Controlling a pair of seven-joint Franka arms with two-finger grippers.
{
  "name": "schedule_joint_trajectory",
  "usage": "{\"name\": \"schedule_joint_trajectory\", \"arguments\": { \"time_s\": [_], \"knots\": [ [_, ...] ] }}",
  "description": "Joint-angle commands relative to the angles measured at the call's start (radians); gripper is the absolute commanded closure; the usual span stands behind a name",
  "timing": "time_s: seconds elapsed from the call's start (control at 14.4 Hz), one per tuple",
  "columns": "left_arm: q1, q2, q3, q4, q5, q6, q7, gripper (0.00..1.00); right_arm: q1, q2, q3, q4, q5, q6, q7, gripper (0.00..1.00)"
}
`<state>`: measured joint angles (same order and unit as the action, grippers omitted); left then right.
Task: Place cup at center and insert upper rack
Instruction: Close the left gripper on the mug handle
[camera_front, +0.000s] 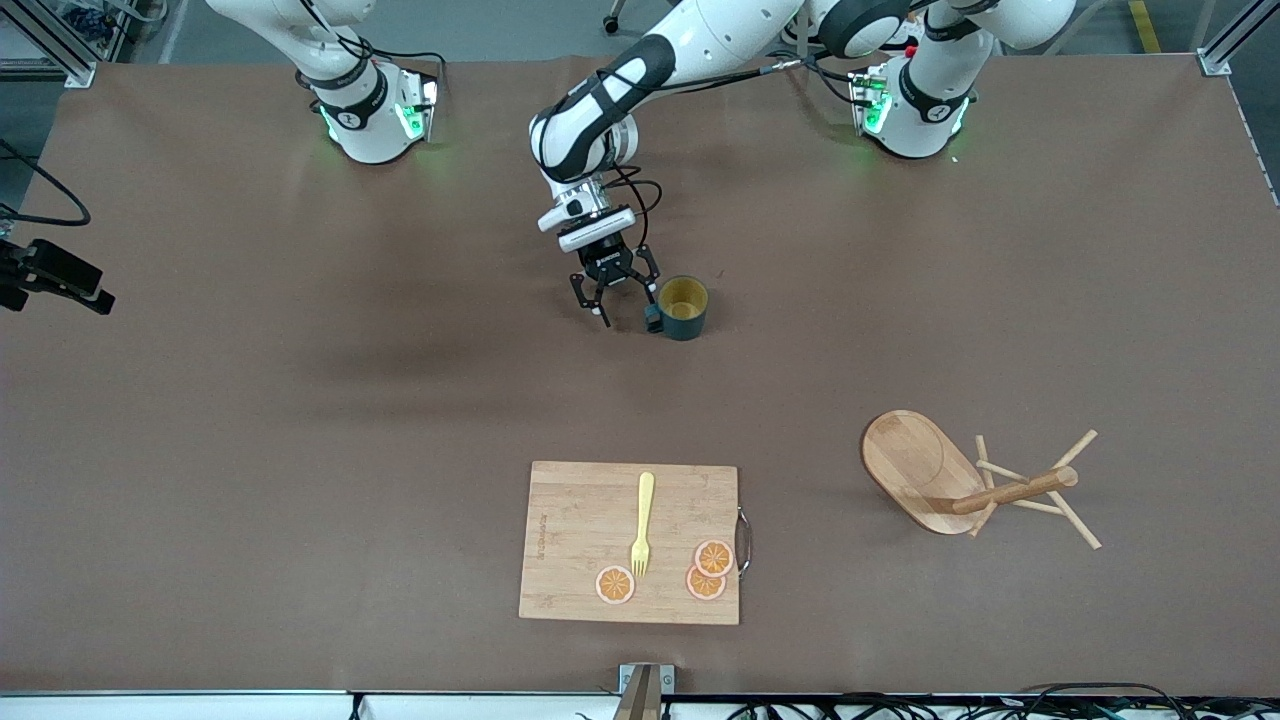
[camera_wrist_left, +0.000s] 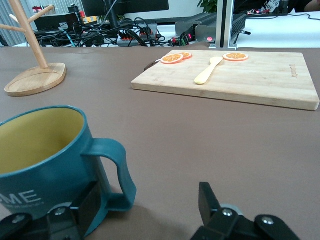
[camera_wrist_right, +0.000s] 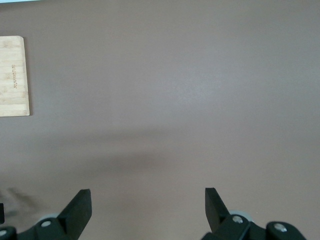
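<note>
The dark teal cup (camera_front: 684, 306) stands upright near the table's middle, its yellowish inside showing. My left gripper (camera_front: 628, 316) is down at the table beside it, on the side toward the right arm's end, and it is open. In the left wrist view the cup (camera_wrist_left: 40, 150) fills one side, and its handle (camera_wrist_left: 117, 170) sits between the fingers of the left gripper (camera_wrist_left: 150, 195), close to one finger (camera_wrist_left: 90, 200). The upper rack (camera_front: 915, 465) stands nearer the front camera, toward the left arm's end. My right gripper (camera_wrist_right: 148, 205) hangs open over bare table and holds nothing.
A wooden cutting board (camera_front: 580, 545) lies near the front edge with a yellow fork (camera_front: 642, 520) and orange slices (camera_front: 714, 557) on it. My black right gripper hangs above the table at the right arm's end. Brown tabletop surrounds the cup.
</note>
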<state>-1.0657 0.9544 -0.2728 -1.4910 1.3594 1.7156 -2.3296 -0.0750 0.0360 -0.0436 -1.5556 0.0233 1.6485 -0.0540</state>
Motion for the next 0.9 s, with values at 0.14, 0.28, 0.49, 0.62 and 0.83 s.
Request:
{"name": "schedule_joint_trajectory", "arguments": {
  "time_s": [0.14, 0.28, 0.49, 0.62, 0.83],
  "knots": [
    [-0.005, 0.041, 0.007, 0.066, -0.006, -0.016, 0.056, 0.13, 0.000, -0.021, 0.002, -0.017, -0.014, 0.007, -0.010, 0.00],
    [-0.005, 0.044, 0.012, 0.069, -0.005, -0.013, 0.073, 0.13, 0.000, -0.021, 0.002, -0.017, -0.014, 0.007, -0.010, 0.00],
    [-0.005, 0.044, 0.020, 0.071, -0.002, -0.004, 0.084, 0.13, 0.000, -0.021, 0.002, -0.017, -0.014, 0.007, -0.010, 0.00],
    [-0.005, 0.047, 0.020, 0.083, -0.002, 0.002, 0.098, 0.14, 0.000, -0.019, 0.002, -0.017, -0.014, 0.007, -0.010, 0.00],
    [-0.005, 0.058, 0.021, 0.104, 0.000, 0.004, 0.099, 0.14, 0.000, -0.019, 0.002, -0.017, -0.014, 0.007, -0.010, 0.00]
  ]
}}
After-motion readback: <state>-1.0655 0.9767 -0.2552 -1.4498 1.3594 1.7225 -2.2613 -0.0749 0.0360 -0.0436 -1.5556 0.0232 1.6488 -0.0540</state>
